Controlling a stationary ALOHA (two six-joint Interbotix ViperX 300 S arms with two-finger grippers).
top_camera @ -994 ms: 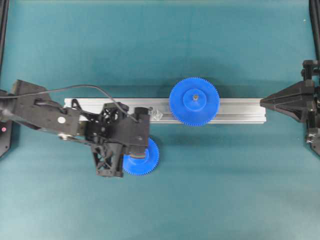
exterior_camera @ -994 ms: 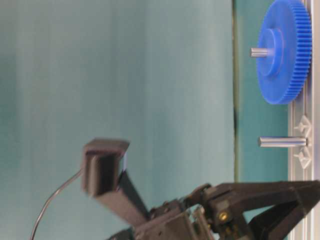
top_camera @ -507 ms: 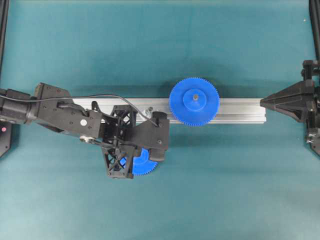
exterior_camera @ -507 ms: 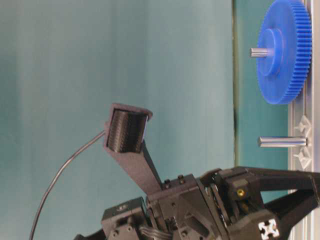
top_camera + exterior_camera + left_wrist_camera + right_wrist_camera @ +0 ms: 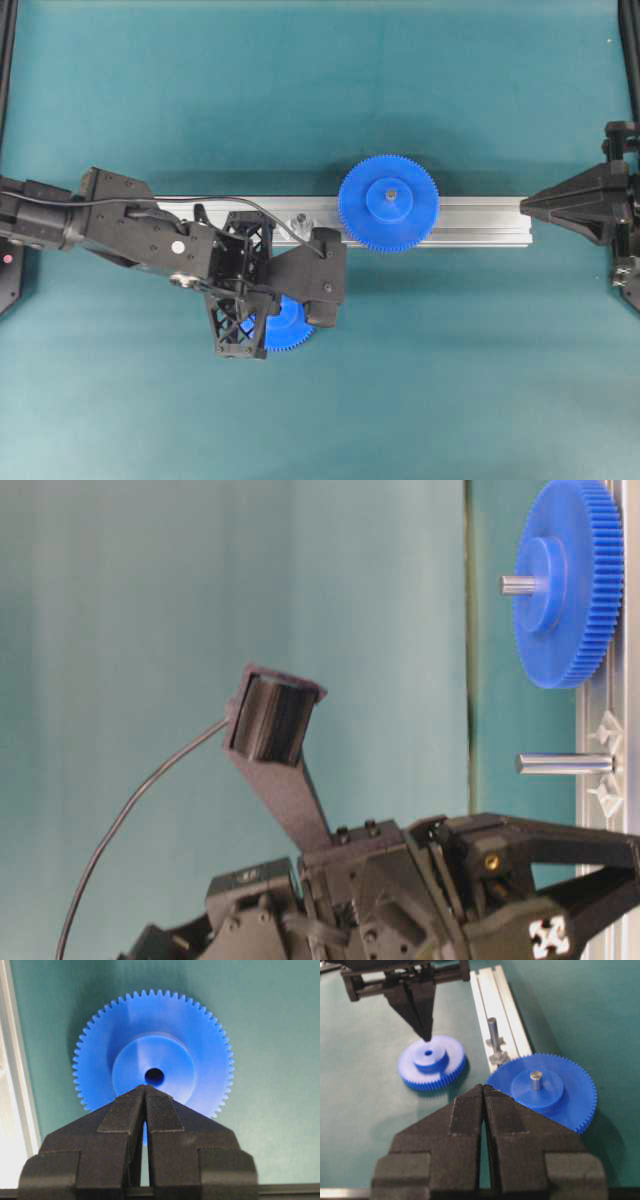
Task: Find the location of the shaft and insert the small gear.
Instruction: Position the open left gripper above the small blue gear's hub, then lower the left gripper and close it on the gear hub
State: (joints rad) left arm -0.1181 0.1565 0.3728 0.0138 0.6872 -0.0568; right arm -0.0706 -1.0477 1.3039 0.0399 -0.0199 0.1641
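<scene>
The small gear (image 5: pixel 432 1062) was seen lying flat on the teal table (image 5: pixel 300 90), just beside the aluminium rail (image 5: pixel 496 1005) and apart from it. The left gripper (image 5: pixel 426 1035) was held over the gear's raised hub, jaws pressed together with nothing between them; whether the tips touched the hub could not be told. The shaft (image 5: pixel 493 1035) was seen standing upright on the rail, bare, between the small gear and the large gear (image 5: pixel 542 1091), which was seated on its own pin. The right gripper (image 5: pixel 483 1091) was kept near the rail's far end, jaws closed and empty.
</scene>
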